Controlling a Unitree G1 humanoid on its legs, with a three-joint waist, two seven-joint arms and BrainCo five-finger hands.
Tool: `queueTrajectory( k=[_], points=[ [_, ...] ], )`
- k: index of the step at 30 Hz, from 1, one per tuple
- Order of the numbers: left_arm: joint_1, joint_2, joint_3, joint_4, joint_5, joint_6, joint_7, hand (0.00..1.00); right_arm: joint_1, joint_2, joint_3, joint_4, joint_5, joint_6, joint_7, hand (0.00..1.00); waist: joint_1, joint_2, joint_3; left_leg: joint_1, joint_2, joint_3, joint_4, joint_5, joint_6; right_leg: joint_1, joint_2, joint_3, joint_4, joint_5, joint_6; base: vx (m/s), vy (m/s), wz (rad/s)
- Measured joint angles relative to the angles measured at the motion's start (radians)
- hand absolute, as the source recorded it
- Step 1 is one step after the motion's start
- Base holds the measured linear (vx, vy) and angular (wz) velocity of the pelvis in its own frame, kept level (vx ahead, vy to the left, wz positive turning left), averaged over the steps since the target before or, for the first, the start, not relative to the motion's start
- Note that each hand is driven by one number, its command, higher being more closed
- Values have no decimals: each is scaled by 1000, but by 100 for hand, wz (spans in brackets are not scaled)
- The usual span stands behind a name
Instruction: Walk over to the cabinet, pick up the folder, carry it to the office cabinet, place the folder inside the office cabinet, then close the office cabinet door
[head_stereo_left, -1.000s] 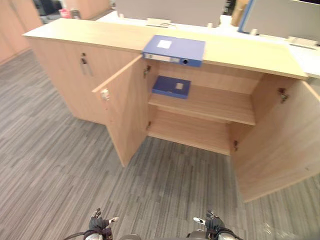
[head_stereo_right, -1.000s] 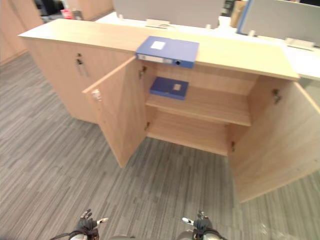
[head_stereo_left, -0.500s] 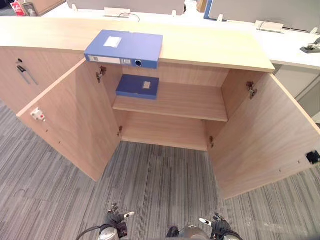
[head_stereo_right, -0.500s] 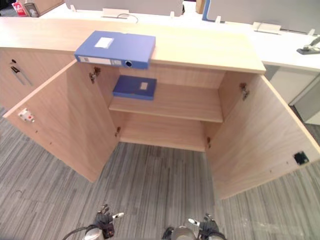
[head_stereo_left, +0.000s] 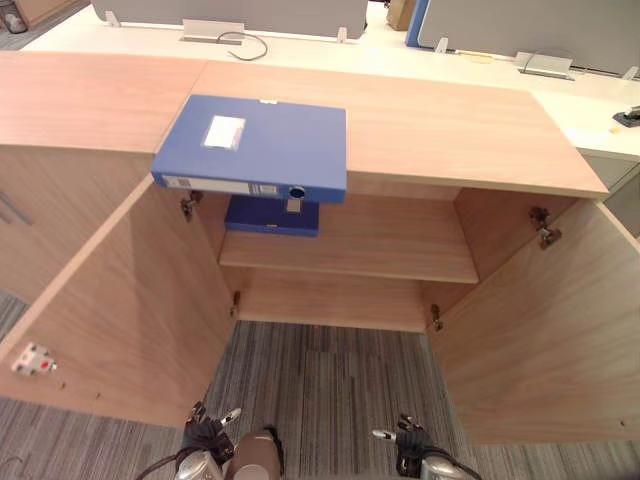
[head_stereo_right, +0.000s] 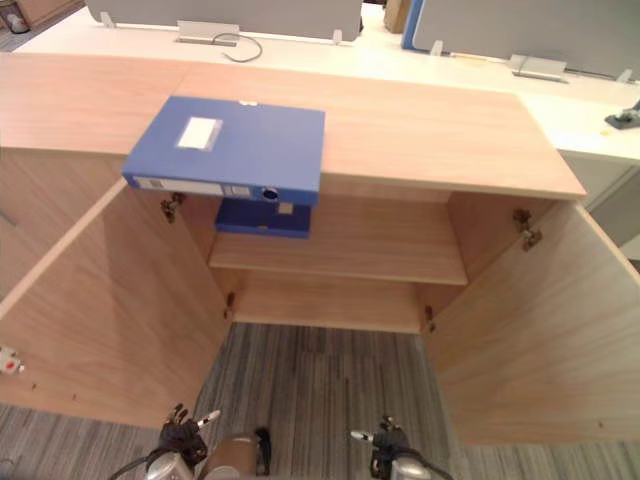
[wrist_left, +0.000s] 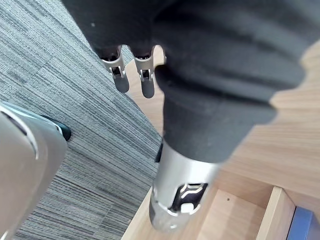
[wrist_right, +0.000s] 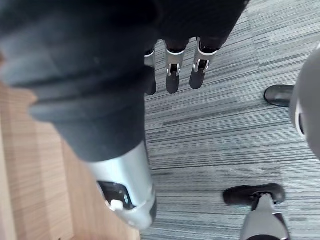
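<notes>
Now the left door (head_stereo_left: 110, 320) of the cabinet (head_stereo_left: 450, 120) is seen wide open. The left hand (head_stereo_left: 210, 435) is held low over the carpet (head_stereo_left: 330, 370), fingers straight, nothing grasped. The blue folder (head_stereo_left: 255, 145) is laid on the cabinet's top at the near edge, above a second folder (head_stereo_left: 270, 215) on the shelf (head_stereo_left: 390, 245). The right hand (head_stereo_left: 410, 445) is likewise released, near the open right door (head_stereo_left: 540, 340).

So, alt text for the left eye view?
A thick blue box folder lies atop a light wooden cabinet with both doors open; a thinner blue folder sits on its upper shelf. Left hand and right hand hang empty.
</notes>
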Motion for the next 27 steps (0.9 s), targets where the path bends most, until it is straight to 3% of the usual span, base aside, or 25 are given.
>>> queueTrajectory(
  k=[1,3,4,5,7,9,11,13,14,16,18,22,27],
  points=[
    [13,4,-1,8,-11,2,-4,0,2,-1,0,1,0,-7,3,0,-3,8,-24,43,-15,15,-49,3,5,0,-17,13,16,30,36,268,130,-44],
    [29,-1,-5,17,-44,4,-29,0,8,-9,5,3,-4,-14,11,0,-1,22,-38,118,-34,38,-150,13,19,-37,-52,30,103,41,42,236,135,-50],
    [35,-12,-11,26,-58,5,-38,0,18,-17,5,4,-15,-14,20,0,-2,36,-43,163,-45,54,-208,24,26,-98,-81,45,237,42,41,143,134,-35],
    [36,-7,-32,26,-76,6,-51,0,33,-24,-1,4,-38,-13,27,0,-8,38,-41,204,-64,55,-248,32,35,-173,-125,56,415,54,21,130,137,-19],
    [31,5,-68,37,-98,8,-78,0,59,-40,-19,1,-36,-10,30,0,-26,39,-33,248,-80,53,-273,32,47,-243,-190,58,612,74,-34,133,100,14],
    [31,17,-82,42,-132,12,-99,0,60,-44,-11,-7,-41,-10,30,0,-34,41,-33,281,-73,49,-295,32,48,-289,-199,55,680,27,-16,121,63,12],
    [28,12,-95,42,-197,13,-112,0,64,-37,-12,-17,-41,-9,37,0,-47,42,-33,290,-52,17,-301,33,45,-297,-150,75,543,-38,9,89,-26,34],
    [21,14,-119,32,-255,13,-124,0,65,-34,-12,-13,-43,-6,41,0,-46,32,-32,286,-45,-10,-301,34,28,-283,-87,117,340,-22,17,68,-139,42],
    [26,21,-121,12,-298,13,-132,0,69,-28,-12,-7,-43,-5,45,0,-43,4,-35,286,-60,-28,-307,33,10,-273,-83,123,239,30,32,55,-192,30],
    [39,10,-120,-24,-370,14,-139,0,71,-30,-14,3,-46,1,46,0,-37,14,-46,292,-51,-35,-334,44,-11,-234,-66,108,156,12,61,64,-207,10],
    [60,-33,-124,-119,-450,12,-145,0,70,-40,-8,0,-60,5,46,0,-38,35,-55,292,-12,-45,-359,60,-35,-209,-20,82,89,31,44,65,-200,12],
    [105,-61,-182,-360,-593,1,-160,0,72,-37,57,0,-76,9,43,0,-31,31,-81,293,43,-58,-390,68,-64,-156,58,51,-20,69,17,84,-191,7],
    [168,-66,-270,-706,-629,-39,-113,0,80,-35,121,-17,-76,14,29,0,-30,24,-90,294,42,-69,-405,68,-70,-121,65,28,-81,89,21,73,3,11]
  ],
)
